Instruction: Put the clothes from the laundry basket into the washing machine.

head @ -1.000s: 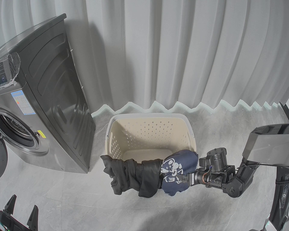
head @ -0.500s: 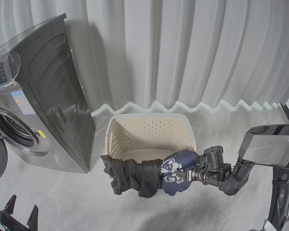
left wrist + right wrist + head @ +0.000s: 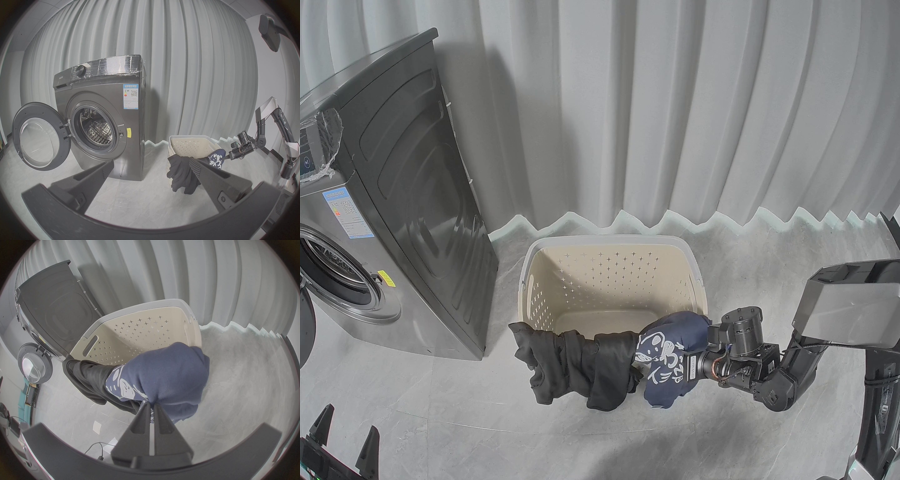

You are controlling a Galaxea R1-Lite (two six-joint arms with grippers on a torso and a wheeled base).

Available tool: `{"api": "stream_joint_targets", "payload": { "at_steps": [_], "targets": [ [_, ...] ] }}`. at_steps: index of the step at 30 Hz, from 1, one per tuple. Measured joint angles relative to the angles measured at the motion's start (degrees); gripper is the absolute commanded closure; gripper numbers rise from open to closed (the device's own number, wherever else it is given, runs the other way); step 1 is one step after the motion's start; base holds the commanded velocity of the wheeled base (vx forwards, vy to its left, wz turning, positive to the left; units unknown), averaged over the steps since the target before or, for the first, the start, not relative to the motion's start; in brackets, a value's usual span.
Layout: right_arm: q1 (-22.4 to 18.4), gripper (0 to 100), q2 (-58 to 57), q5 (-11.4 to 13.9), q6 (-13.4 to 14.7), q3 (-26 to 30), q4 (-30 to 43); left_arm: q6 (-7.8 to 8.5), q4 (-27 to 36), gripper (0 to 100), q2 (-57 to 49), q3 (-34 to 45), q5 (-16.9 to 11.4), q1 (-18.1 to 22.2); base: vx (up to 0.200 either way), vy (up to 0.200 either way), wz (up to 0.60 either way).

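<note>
– Pleated white curtain [image 3: 675, 112] is seen across the back, with grey marbled floor [image 3: 487, 406] below it. What is found at the far left?
– The left gripper [image 3: 349, 422] is cut off at the lower corner of the head view. Its fingers are spread wide and nothing is held. The washing machine [image 3: 406, 187] is stood against the curtain, with its front partly cropped in that view. From the left wrist view its door [image 3: 40, 136] is seen swung fully open, and the drum [image 3: 97, 129] is bared.
– And further right?
– The laundry basket [image 3: 612, 239] is set on the floor near the machine. A black garment [image 3: 575, 369] is draped over its near rim and hangs outside. A navy printed garment [image 3: 675, 334] is bunched on the same rim, touching the black one. How much of either lies inside cannot be told.
– And the right gripper [image 3: 152, 407]?
– Its fingers are closed narrowly on the navy cloth. In the head view their tips are hidden by the folds.
</note>
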Motion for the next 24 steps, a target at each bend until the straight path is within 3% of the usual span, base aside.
{"api": "stream_joint_targets", "payload": {
  "at_steps": [24],
  "targets": [
    [3.51,100,-13.56,-0.63,1.32,11.19,-5.78,0.00,0.02,0,0.00,0.00,0.00,0.00,0.000,0.000,0.00]
  ]
}}
